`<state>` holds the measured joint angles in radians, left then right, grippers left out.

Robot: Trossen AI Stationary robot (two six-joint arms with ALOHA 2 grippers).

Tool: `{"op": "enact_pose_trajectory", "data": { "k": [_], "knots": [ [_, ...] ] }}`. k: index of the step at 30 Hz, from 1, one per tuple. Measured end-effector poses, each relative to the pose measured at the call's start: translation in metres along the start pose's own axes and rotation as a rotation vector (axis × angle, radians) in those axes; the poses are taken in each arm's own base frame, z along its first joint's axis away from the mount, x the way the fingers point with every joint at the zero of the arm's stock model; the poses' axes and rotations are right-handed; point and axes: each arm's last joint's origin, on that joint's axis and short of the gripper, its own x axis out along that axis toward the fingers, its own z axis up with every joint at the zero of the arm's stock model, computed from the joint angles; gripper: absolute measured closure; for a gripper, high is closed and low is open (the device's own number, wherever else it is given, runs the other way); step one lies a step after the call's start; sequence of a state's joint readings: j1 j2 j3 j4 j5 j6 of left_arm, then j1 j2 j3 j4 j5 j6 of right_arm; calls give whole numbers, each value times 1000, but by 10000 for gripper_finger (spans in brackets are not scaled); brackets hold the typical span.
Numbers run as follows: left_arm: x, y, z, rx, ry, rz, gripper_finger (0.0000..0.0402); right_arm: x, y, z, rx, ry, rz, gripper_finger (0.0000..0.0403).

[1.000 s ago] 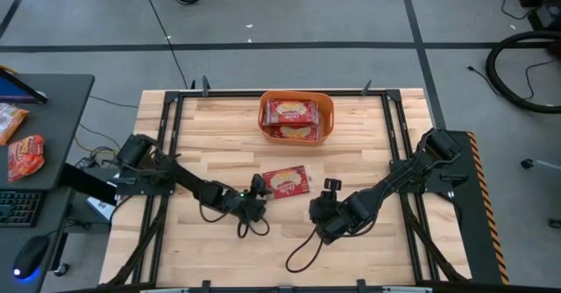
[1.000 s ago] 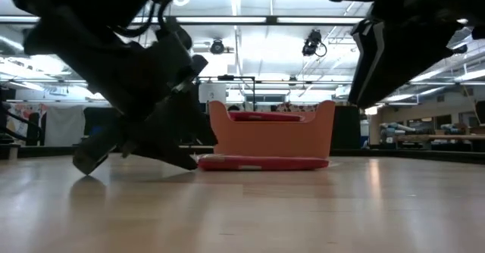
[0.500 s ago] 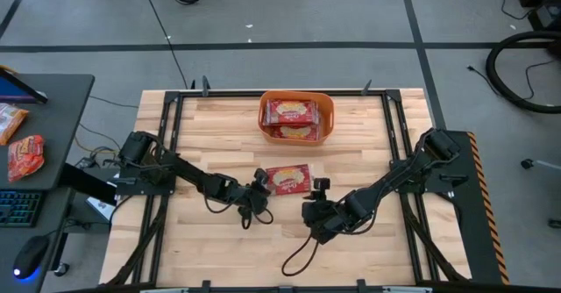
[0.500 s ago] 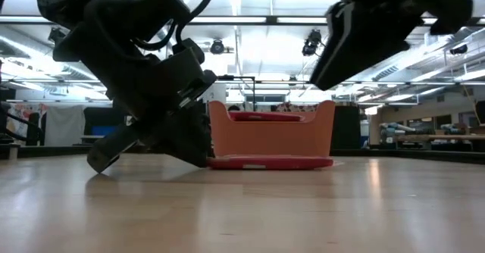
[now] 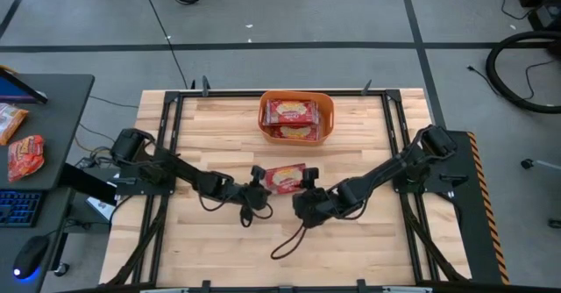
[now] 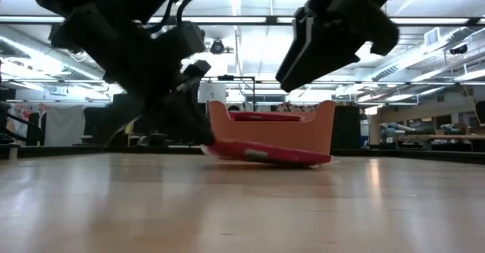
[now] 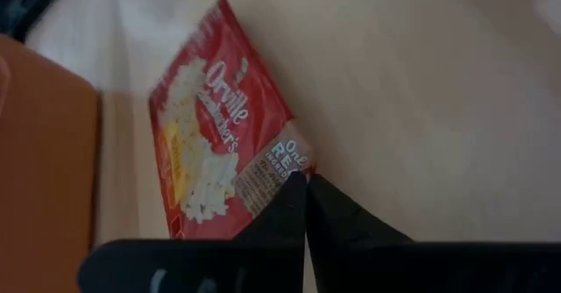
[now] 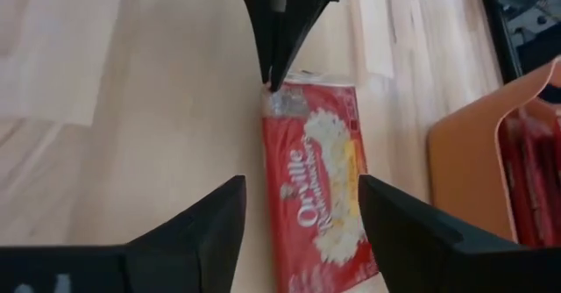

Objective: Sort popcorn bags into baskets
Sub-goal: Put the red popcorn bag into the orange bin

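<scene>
One red popcorn bag (image 5: 286,178) lies on the wooden table, near of the orange basket (image 5: 329,117). Two more bags (image 5: 292,112) lie in that basket. My left gripper (image 5: 261,177) is at the bag's left end and is shut on it. My right gripper (image 5: 307,182) hovers open over the bag's right end. In the right wrist view its fingers (image 8: 210,227) stand on either side of the bag (image 8: 320,179) without touching it. The low view shows the bag (image 6: 273,154) tilted, its right end on the table. My left gripper pinches the bag's left short edge, near a corner (image 7: 285,157), between its two shut fingertips (image 8: 273,81). The fingers slant down from the table's left. That end (image 6: 216,148) is raised a little, while the right end (image 6: 322,160) rests on the wood.
The basket stands at the table's far middle. Loose black cables (image 5: 289,240) trail over the wood near both arms. Black frame rails (image 5: 171,126) run along the table's left and right sides. A desk with more packets (image 5: 26,155) stands left of the table.
My left gripper has shut on the bag's left end and raised that end slightly. My right gripper has moved left and far toward the bag's right end and stands above it.
</scene>
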<state>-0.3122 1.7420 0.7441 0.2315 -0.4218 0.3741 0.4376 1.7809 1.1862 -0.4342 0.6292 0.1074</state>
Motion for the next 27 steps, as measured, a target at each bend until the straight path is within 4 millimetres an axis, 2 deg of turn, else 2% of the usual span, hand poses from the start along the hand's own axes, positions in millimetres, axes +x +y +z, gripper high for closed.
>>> {"op": "enact_pose_trajectory", "data": {
  "k": [11, 18, 24, 27],
  "knots": [
    [-15, 14, 16, -263, -119, 44, 398, 10, -12, 1, -12, -1, -22, 169],
    [-17, 17, 21, -330, -167, 53, 398, 27, -11, -18, 33, -31, -12, 169],
    [-17, 18, 23, -363, -186, 56, 399, 35, -8, -26, 103, -129, -6, 169],
    [-18, 19, 25, -374, -208, 61, 399, 39, -9, -36, 105, -120, -45, 171]
  ]
}}
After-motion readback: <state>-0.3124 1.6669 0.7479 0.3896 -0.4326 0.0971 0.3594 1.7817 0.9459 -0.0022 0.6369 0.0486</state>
